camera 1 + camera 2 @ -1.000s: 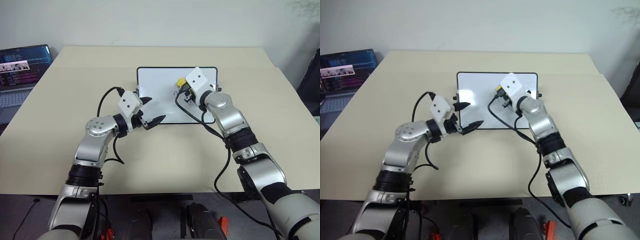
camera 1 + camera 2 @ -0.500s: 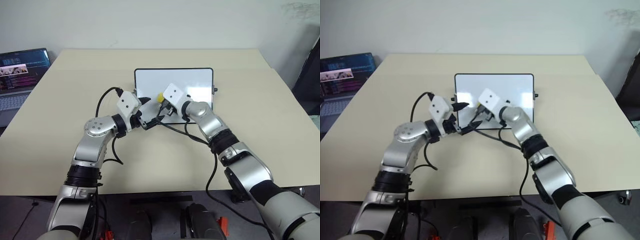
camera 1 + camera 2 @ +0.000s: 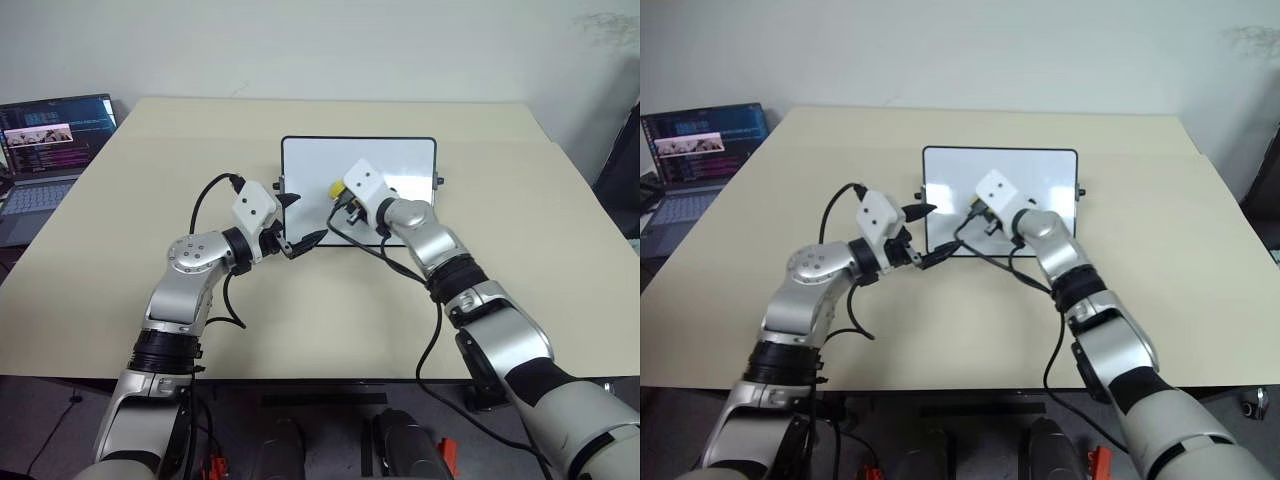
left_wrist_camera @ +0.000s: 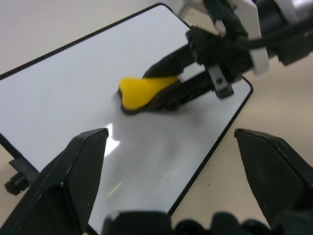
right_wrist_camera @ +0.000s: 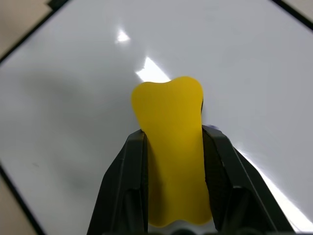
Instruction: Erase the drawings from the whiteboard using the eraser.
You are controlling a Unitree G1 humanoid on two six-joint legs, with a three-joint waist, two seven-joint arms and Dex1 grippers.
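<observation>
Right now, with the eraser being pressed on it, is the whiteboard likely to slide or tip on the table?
The whiteboard is held at a tilt on a stand, so tipping looks possible. It looks thin and light, so it may slide under the eraser held by the right gripper. The left gripper, open at its near corner, may check that.

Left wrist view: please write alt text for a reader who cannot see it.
The right gripper presses a yellow eraser, clamped between its black fingers, against the glossy whiteboard, whose visible surface looks clean. The left gripper stands open in the foreground, its fingers straddling the board's near edge on a beige table.
</observation>
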